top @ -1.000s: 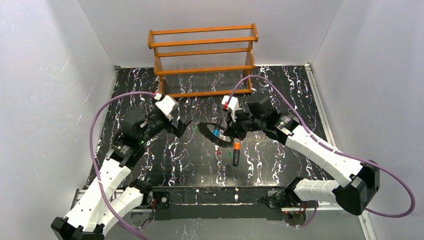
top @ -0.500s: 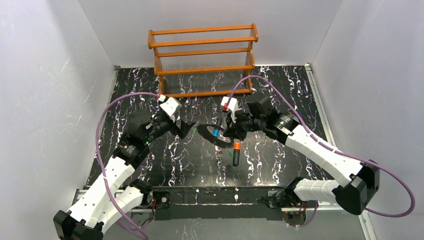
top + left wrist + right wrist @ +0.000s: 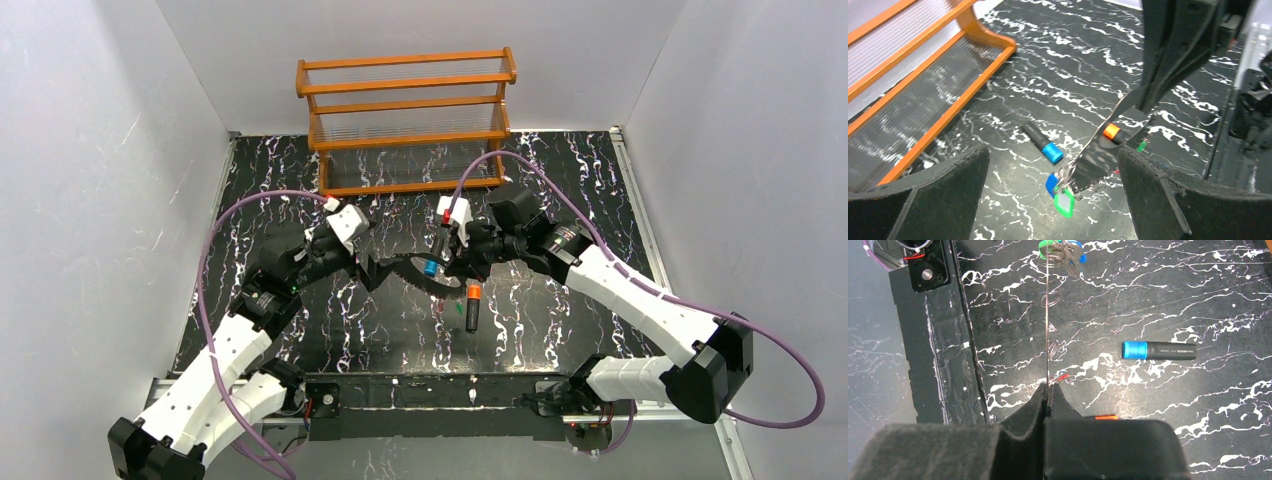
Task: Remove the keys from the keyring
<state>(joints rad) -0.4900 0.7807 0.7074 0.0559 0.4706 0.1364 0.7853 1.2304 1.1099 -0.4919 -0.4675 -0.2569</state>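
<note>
On the left side of the black marbled table (image 3: 270,190), the left gripper (image 3: 375,268) is seen w/ its jaws spread wide, and nothing is held between them. In the left wrist view the jaws are placed at both sides of the near end of the keyring (image 3: 1098,155), apart from it. At this end the keys (image 3: 1063,202) are hung: one green and one blue head are seen close together; whether the table surface is touched cannot be told. The keyring is held off the table, tilted, betw. the two grippers. Beyond it, a marker w/ blue cap (image 3: 1043,142) is laid on the table. Further right, the ring's other edge is pinched by the right gripper (image 3: 1047,395), w/ the jaws pressed tight on the thin band. Near there a small green piece (image 3: 458,310) is seen on the table, too small to be told exactly, and just right of it a marker w/ orange cap (image 3: 472,305) is laid. At the back an orange wooden rack (image 3: 405,120) is stood.
</note>
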